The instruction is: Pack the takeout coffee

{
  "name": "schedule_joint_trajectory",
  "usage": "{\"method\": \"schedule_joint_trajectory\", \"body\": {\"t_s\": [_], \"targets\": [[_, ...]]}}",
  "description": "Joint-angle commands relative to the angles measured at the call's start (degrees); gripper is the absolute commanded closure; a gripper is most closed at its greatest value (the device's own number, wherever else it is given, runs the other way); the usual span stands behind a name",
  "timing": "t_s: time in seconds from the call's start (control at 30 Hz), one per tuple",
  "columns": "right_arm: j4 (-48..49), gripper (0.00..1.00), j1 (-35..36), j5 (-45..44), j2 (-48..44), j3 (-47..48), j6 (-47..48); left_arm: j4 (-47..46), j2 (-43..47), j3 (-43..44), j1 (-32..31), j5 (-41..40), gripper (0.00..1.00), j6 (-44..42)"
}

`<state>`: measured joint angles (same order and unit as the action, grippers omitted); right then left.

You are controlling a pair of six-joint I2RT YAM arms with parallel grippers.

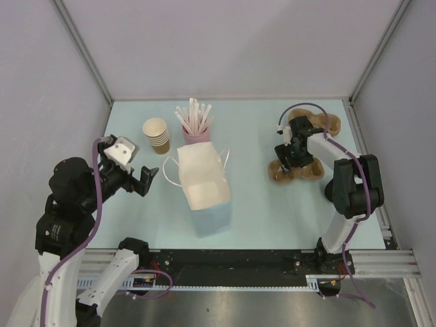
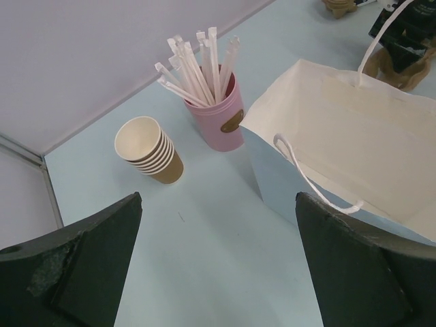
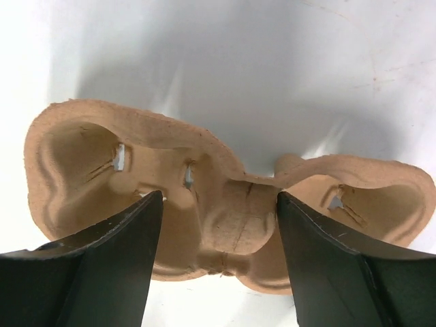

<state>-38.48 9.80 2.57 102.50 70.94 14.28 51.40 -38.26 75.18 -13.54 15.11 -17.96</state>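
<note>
Left arm (image 1: 68, 197): elbow folded up high, forearm reaching out level behind its gripper.
Left gripper (image 1: 145, 180): jaws spread as wide as they go; the dark fingers (image 2: 88, 266) sit level with each other.
Right arm (image 1: 353, 185): elbow raised, forearm stretched forward, wrist bent down above its gripper.
Right gripper (image 1: 290, 158): pointing steeply down, jaws well apart; whether the fingers (image 3: 102, 272) press on anything cannot be told.

Pulp carrier (image 3: 225, 231): rim toward 12 o'clock hidden behind the right end effector (image 3: 219, 199). Paper bag (image 2: 340, 129): cut off at 3 o'clock, left wrist view.
</note>
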Motion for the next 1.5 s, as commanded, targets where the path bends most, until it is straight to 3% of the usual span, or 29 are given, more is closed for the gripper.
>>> {"method": "schedule_joint_trajectory", "body": {"t_s": [0.0, 0.4, 1.47], "targets": [[0.4, 0.28, 1.2, -5.6, -2.5, 1.0, -2.4, -1.8, 1.6, -1.4, 1.1, -0.4, 0.01, 1.2], [-1.9, 0.34, -5.0, 0.0, -4.8, 0.9, -2.5, -3.0, 4.0, -3.6, 5.3, 3.6, 0.01, 2.0], [-1.9, 0.44, -5.0, 1.7, -0.8, -0.7, -0.7, -4.1, 5.3, -6.9, 11.1, 10.1, 0.01, 3.5]]}}
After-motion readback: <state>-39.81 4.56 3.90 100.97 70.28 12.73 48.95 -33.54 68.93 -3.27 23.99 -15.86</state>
